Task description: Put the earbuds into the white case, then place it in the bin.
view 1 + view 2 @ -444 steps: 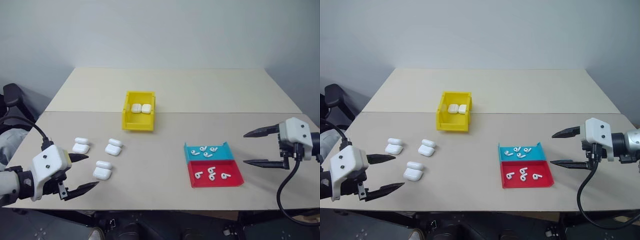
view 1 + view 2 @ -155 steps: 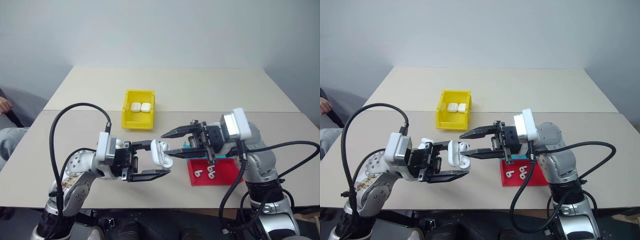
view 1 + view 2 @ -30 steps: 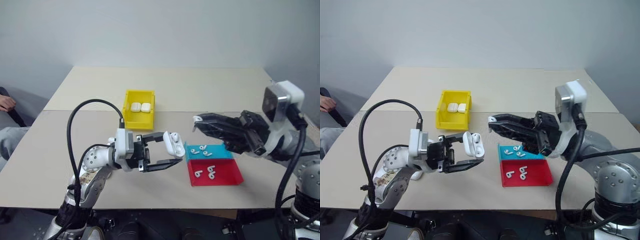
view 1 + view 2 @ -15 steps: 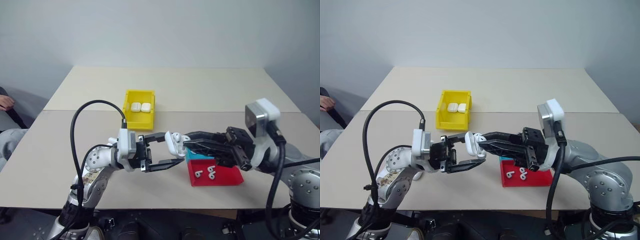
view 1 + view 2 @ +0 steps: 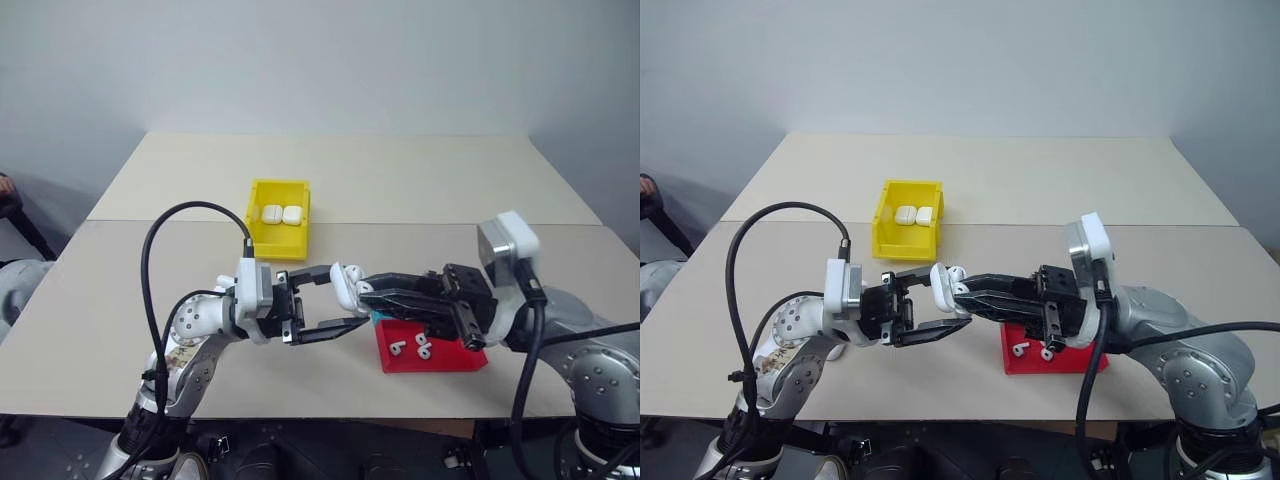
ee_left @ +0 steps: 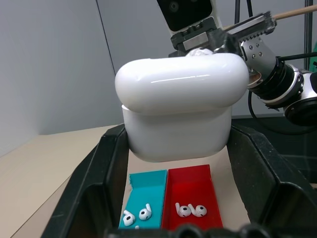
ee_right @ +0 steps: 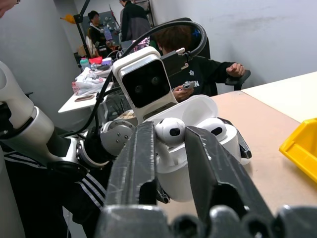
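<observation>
Your bin (image 5: 277, 232) sits behind centre on the tabletop (image 5: 350, 180), two cases (image 5: 282, 215) inside. The tray (image 5: 430, 345) lies right and nearer, earbuds (image 5: 411, 347) in it.

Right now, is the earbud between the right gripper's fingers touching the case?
Touching. In the right wrist view the earbud sits between the right gripper fingers, its stem going down into the open case.

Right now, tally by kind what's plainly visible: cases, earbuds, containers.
Bright yellow plastic bin: 1
Shallow teal-and-red tray: 1
Glossy white rounded charging cases: 3 (two in bin, one open in left gripper)
Tiny glossy white earbuds: 8 (three per tray half, one in right gripper, one seated in held case)
Total: 13; arms may hide more.
</observation>
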Available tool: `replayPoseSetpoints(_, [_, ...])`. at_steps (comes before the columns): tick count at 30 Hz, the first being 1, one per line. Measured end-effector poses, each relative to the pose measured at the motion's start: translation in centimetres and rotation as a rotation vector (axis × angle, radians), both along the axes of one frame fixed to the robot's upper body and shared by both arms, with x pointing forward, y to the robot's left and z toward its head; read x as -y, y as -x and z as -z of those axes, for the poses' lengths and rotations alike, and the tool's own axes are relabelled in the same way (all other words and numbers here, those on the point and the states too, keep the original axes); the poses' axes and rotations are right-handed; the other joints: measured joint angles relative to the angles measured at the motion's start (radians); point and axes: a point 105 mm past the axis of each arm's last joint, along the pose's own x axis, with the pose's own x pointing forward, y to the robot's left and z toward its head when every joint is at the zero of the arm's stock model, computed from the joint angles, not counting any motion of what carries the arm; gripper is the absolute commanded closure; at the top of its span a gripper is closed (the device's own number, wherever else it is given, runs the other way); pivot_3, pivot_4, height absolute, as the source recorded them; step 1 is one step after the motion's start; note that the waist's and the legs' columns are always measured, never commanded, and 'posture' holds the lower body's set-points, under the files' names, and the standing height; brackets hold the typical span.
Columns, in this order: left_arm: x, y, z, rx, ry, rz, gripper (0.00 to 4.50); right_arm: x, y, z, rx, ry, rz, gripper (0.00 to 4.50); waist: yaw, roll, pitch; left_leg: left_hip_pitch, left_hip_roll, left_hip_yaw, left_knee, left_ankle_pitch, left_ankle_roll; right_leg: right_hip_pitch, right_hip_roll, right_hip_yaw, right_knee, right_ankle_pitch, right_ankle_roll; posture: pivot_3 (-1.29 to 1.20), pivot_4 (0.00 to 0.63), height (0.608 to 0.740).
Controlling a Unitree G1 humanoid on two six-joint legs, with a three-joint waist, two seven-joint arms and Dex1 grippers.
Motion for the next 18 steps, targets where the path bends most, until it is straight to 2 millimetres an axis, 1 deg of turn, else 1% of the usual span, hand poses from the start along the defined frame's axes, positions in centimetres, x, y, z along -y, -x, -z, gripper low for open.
replayPoseSetpoints(1, [0.0,0.0,0.0,-0.001,0.000,-0.002,1.77,0.0,0.0,0.1,0.004,0.003,0.003,2.21,0.000,0.000,0.000,0.000,0.000,0.000,0.000,0.000,0.000,0.000,0.000,0.000,0.000,0.000,0.000,0.00,0.150,0.740])
replayPoseSetpoints(9, [-0.1,0.0,0.2,-0.006,-0.005,-0.003,1.77,0.2,-0.1,0.2,0.050,0.018,0.018,2.21,0.000,0.000,0.000,0.000,0.000,0.000,0.000,0.000,0.000,0.000,0.000,0.000,-0.001,0.000,0.000,0.00,0.150,0.740])
replayPoseSetpoints(12, [-0.1,0.0,0.3,-0.007,-0.011,0.002,1.77,0.8,0.1,0.1,0.060,0.036,0.015,2.21,0.001,0.000,0.000,0.000,0.000,0.000,0.000,0.000,0.000,0.000,0.000,0.000,-0.001,0.000,0.000,0.00,0.150,0.740])
replayPoseSetpoints(15, [-0.3,-0.4,0.8,-0.010,-0.031,-0.010,1.77,1.6,0.3,-0.7,0.079,0.029,0.004,2.21,0.001,0.000,0.000,0.000,0.000,0.000,0.000,0.000,0.000,0.001,0.000,0.000,-0.001,0.000,0.000,0.00,0.150,0.740])
replayPoseSetpoints(18, [-0.1,-1.2,1.8,-0.014,-0.141,-0.032,1.77,1.8,0.1,-2.1,0.126,0.035,-0.010,2.81,-0.003,0.000,0.000,0.000,0.000,0.000,0.000,0.000,0.000,0.001,0.001,0.000,-0.001,0.001,0.000,0.00,0.150,0.740])
